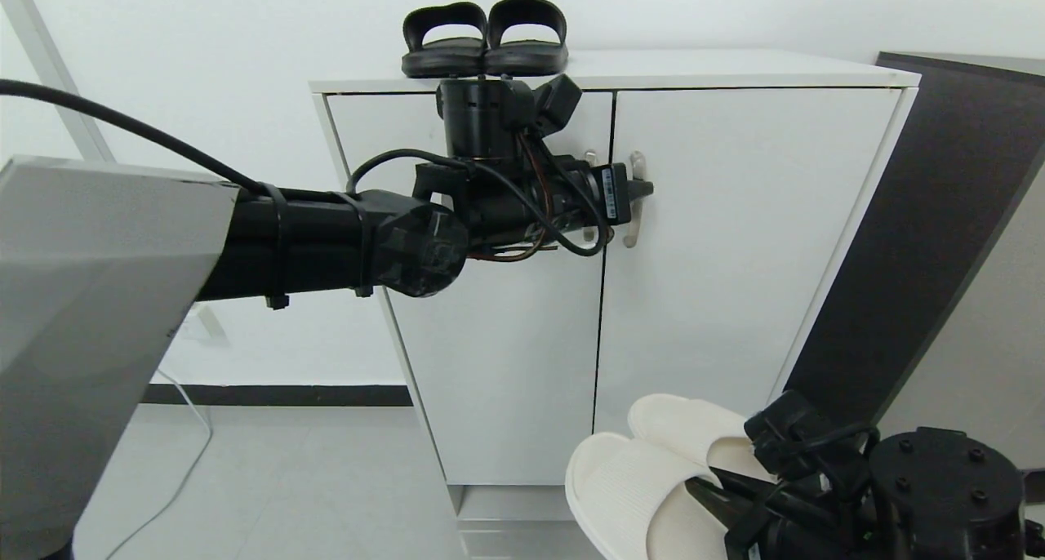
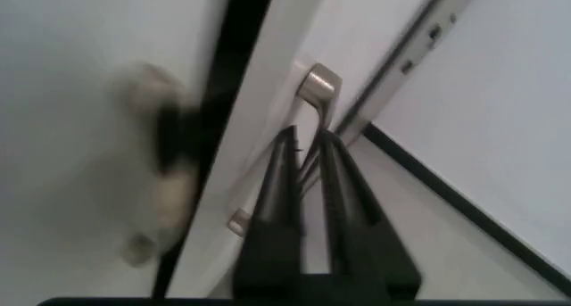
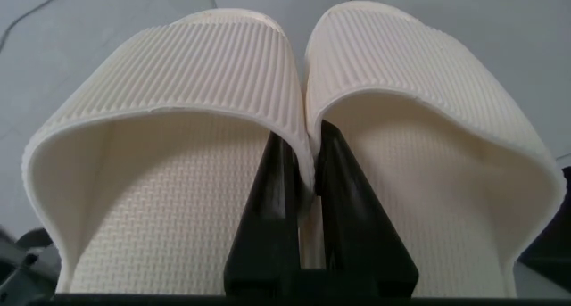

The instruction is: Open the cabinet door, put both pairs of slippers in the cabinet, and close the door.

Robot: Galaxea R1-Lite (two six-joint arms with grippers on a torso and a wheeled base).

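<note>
A white two-door cabinet [image 1: 735, 258] stands before me, and in the head view both doors look closed. A pair of black slippers [image 1: 485, 42] rests on its top. My left gripper [image 1: 641, 189] is at the middle seam, level with the handles. Its fingers [image 2: 285, 177] are shut on the metal bar of the left door's handle [image 2: 318, 81], whose lower end [image 1: 632, 232] shows below the gripper. Low at the right, my right gripper [image 1: 718, 495] holds a pair of white slippers [image 1: 637, 470] side by side. It is shut on the two inner strap edges [image 3: 308, 119].
A dark panel [image 1: 922, 258] leans along the cabinet's right side. The white wall with a black baseboard [image 1: 277, 395] lies to the left. A thin cable [image 1: 192, 454] trails over the grey floor there. Open floor lies in front of the cabinet's left door.
</note>
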